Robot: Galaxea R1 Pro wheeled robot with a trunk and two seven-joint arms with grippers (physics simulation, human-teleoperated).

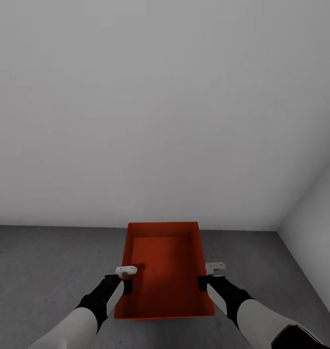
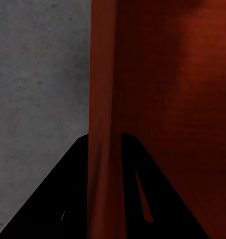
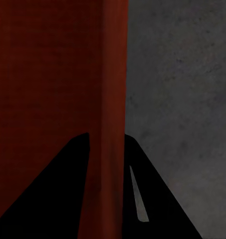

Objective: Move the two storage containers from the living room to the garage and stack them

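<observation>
Item: storage container (image 1: 165, 269), one, orange-red, rectangular, open-topped, with low, slightly flared walls. Interior bare, faintly ribbed. Position: carried between the robot's two arms, long axis pointing away from the robot toward the wall, over the floor (image 1: 48, 271); whether its base touches the concrete cannot be told from the head view.

Item: left gripper (image 1: 126, 280), black fingers on a white-and-black forearm. Closed on the container's left long wall, roughly midway along it. In the left wrist view the red wall (image 2: 105, 99) runs between two dark fingers (image 2: 58, 199), one inside the bin and one outside, both pressed against the rim.

Item: right gripper (image 1: 204, 278), same build. Clamped on the container's right long wall, opposite its partner. In the right wrist view the wall (image 3: 113, 99) passes between the fingers (image 3: 53, 194) in the same manner, bin interior to one side, concrete (image 3: 182, 99) to the other.

Item: floor, dark grey, speckled, matte concrete, extending from the robot to the base of the walls.

Item: far wall (image 1: 155, 106), plain grey-white, unmarked, meeting the floor in a straight line just beyond the container's far end.

Item: side wall (image 1: 320, 213), same finish, on the robot's right, joining the far wall at a corner (image 1: 278, 230) near the container's far right.
</observation>
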